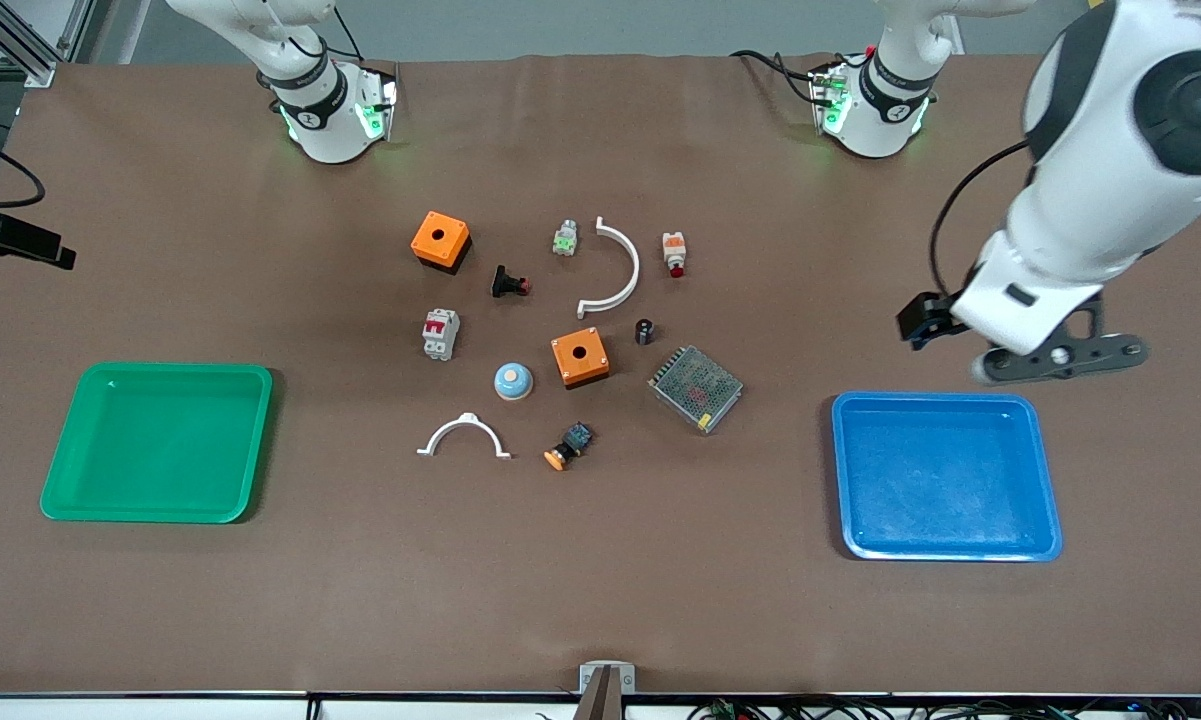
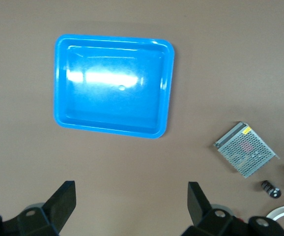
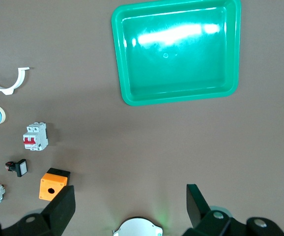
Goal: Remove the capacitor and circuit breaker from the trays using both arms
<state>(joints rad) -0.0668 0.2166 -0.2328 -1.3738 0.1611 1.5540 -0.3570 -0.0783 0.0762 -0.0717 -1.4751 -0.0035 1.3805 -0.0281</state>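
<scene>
Both trays [image 1: 945, 476] sit empty, capacitor [image 1: 644, 331] and circuit breaker [image 1: 440, 334] already on the counter [image 1: 600, 600], while left tool [image 2: 131, 204] and right tool [image 3: 130, 204] hang released, nothing left to lift.

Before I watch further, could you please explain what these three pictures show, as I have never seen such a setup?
Two white robot arms share a brown table. One picture looks down from across it; the other two come from cameras on each wrist. The left gripper hangs open near the blue tray; the right gripper is open too, showing at the far left edge of the view from across the table. Both hold nothing. Both trays, blue and green tray, are empty. The circuit breaker and capacitor lie among small parts between them.
</scene>
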